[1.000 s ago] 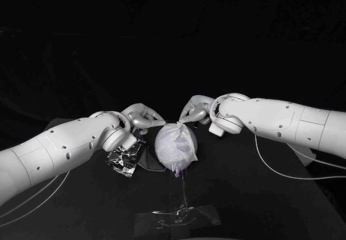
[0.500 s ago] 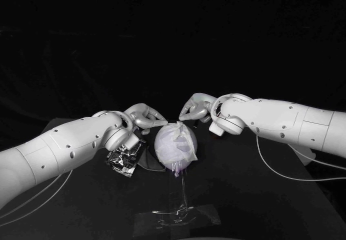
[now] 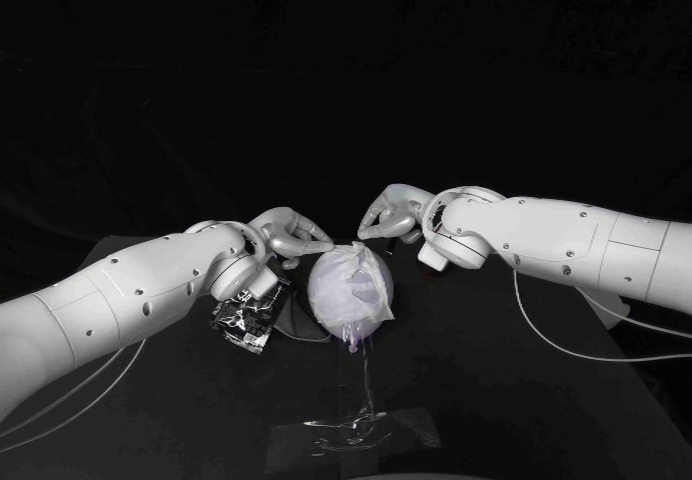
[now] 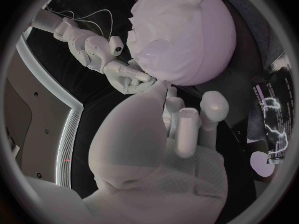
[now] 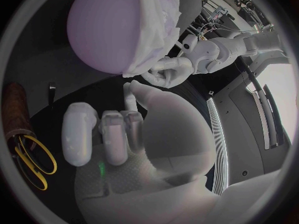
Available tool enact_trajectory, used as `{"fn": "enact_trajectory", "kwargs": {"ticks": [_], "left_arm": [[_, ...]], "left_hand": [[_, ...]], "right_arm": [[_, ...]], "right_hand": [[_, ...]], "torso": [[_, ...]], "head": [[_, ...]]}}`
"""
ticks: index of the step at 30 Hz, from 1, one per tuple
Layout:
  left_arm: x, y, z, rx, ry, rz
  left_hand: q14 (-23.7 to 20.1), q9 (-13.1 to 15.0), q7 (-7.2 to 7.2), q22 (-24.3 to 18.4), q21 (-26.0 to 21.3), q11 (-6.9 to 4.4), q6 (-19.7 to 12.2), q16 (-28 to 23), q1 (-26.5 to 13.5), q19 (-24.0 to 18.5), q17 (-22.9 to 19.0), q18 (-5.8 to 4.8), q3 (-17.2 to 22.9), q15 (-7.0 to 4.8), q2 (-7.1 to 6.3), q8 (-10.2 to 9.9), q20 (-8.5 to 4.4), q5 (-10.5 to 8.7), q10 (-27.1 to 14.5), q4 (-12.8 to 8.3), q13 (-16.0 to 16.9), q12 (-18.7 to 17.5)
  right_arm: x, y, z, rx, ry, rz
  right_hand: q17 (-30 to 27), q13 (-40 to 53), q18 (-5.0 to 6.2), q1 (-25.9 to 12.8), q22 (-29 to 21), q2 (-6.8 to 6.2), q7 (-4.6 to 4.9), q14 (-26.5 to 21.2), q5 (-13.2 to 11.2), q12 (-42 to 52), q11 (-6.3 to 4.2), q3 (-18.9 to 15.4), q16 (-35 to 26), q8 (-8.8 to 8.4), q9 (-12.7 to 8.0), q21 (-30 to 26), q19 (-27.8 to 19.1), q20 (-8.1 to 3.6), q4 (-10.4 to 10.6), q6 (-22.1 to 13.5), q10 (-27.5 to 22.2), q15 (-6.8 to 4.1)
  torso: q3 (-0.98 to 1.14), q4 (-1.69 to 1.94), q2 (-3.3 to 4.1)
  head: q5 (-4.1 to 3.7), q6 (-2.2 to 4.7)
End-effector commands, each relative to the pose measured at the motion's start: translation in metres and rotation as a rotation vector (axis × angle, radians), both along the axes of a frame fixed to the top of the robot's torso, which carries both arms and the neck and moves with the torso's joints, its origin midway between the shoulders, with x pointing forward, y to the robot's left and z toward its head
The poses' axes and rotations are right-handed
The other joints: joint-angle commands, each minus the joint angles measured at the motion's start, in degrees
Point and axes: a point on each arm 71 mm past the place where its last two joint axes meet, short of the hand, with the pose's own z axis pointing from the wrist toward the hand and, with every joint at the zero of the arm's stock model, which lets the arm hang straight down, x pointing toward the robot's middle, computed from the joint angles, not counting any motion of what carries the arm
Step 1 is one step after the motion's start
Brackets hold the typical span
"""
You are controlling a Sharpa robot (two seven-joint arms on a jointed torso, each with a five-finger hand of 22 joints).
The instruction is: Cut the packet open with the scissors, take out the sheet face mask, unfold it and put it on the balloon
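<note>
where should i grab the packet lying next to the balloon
Probably the near corner of the packet, from above on the side away from the balloon. It lies crumpled on the table, its far end under the left arm, so that corner is freest.

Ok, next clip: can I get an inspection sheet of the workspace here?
Surface: black table, no spills seen.
Job's things: sheet mask draped over balloon above clear stand; packet lies beside it; scissors stand in a brown cylinder.
Clutter: nothing seen.
Robot hands: left robot hand at the mask's top edge; right robot hand close beside it; grips unclear.
Cables: white cables hang below both arms.
Surroundings: dark backdrop, equipment and lit panels beyond.
</note>
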Motion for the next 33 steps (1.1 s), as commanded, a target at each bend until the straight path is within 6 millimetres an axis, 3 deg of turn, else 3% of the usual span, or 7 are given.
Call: {"fn": "enact_trajectory", "kwargs": {"ticks": [1, 13, 21, 22, 25, 33], "left_arm": [[-0.0017, -0.0041, -0.0008, 0.018, 0.008, -0.035], [-0.0021, -0.0061, -0.0015, 0.037, 0.002, -0.057], [-0.0003, -0.0073, 0.0008, 0.015, -0.026, -0.048], [0.0004, -0.0073, 0.0015, 0.008, -0.034, -0.041], [0.0016, -0.007, 0.0027, -0.003, -0.049, -0.029], [0.0038, -0.0067, 0.006, -0.035, -0.089, -0.002]], "left_hand": [[1.19, -0.05, 0.12, 0.19, 0.35, 0.13, -0.06, 0.39, 0.67, 0.48, 2.62, -0.73, 0.19, -0.22, 0.08, -0.21, 0.0, 0.12, 0.46, -0.03, 0.07, 0.31], [1.47, -0.06, 0.03, 1.02, 0.93, 0.13, 0.77, 0.46, 0.92, 1.07, 3.28, -0.9, 0.57, -0.2, 0.34, -0.1, -0.04, 0.12, 1.29, -0.01, 0.73, 0.62], [1.94, 0.25, -0.81, 1.7, 1.44, -0.75, 3.32, 0.57, 2.47, 1.47, 4.38, -1.0, 3.03, -0.79, 3.18, 0.79, -0.24, 0.14, 3.64, -0.45, 2.81, 1.42], [2.17, 0.52, -1.2, 2.07, 1.7, -1.21, 4.35, 0.63, 3.13, 1.72, 4.93, -1.06, 4.12, -1.2, 4.2, 1.35, -0.39, 0.13, 4.95, -0.92, 4.07, 1.9], [2.48, 1.13, -1.73, 2.82, 2.23, -1.84, 5.94, 0.7, 3.89, 2.23, 5.65, -1.2, 5.41, -1.74, 4.92, 2.46, -0.64, 0.15, 7.08, -1.89, 6.39, 2.76], [2.64, 2.95, -2.28, 3.7, 2.94, -2.56, 6.49, 0.69, 2.38, 2.53, 5.96, -1.35, 8.59, -2.57, 4.01, 4.27, -1.41, 0.13, 8.78, -3.42, 7.73, 2.87]], "right_arm": [[-0.0002, 0.0005, 0.0011, 0.005, -0.013, 0.007], [-0.0004, 0.0002, 0.0013, 0.008, -0.015, 0.005], [-0.0004, 0.0001, 0.0012, 0.012, -0.012, 0.004], [-0.0005, 0.0002, 0.0012, 0.012, -0.011, 0.004], [-0.0006, 0.0004, 0.0011, 0.013, -0.011, 0.005], [-0.001, 0.0, 0.0013, 0.015, -0.012, 0.004]], "right_hand": [[15.1, 15.05, -0.87, -0.02, 12.29, 0.23, -0.69, 6.17, 0.28, 0.33, -0.38, 0.47, 0.2, 3.0, 5.31, 0.15, 2.52, -0.45, 0.0, 0.41, 5.98, -0.41], [15.1, 15.05, -0.86, -0.37, 12.27, 0.18, -0.68, 6.17, 0.28, 0.33, -0.38, 0.82, 0.2, 3.31, 5.68, 0.1, 2.49, -0.49, -0.08, 0.13, 5.98, -0.42], [15.1, 15.05, -0.81, -0.73, 12.2, 0.17, -0.65, 6.17, 0.28, 0.33, -0.35, 0.99, 0.2, 3.47, 5.91, -0.18, 2.39, -0.49, 0.0, -0.13, 5.98, -0.42], [15.1, 15.05, -0.81, -0.73, 12.2, 0.17, -0.65, 6.17, 0.28, 0.33, -0.35, 0.99, 0.2, 3.47, 5.91, -0.18, 2.39, -0.49, 0.0, -0.13, 5.98, -0.42], [15.1, 15.05, -0.81, -0.73, 12.2, 0.17, -0.65, 6.17, 0.28, 0.33, -0.35, 0.99, 0.2, 3.47, 5.91, -0.18, 2.39, -0.49, 0.0, -0.13, 5.98, -0.42], [15.1, 15.05, -0.79, -0.79, 12.18, 0.16, -0.65, 6.17, 0.28, 0.33, -0.35, 1.03, 0.2, 3.5, 5.96, -0.26, 2.36, -0.5, 0.0, -0.19, 5.98, -0.41]], "torso": [[-0.02, 0.02, 0.04], [-0.02, 0.03, 0.11], [-0.02, -0.01, 0.11], [-0.02, -0.02, 0.11], [0.01, 0.0, 0.08], [-0.03, -0.02, 0.1]], "head": [[-0.09, -0.14], [-0.09, -0.5], [-0.01, -0.66], [-0.01, -0.69], [-0.03, -0.81], [0.07, -0.98]]}}
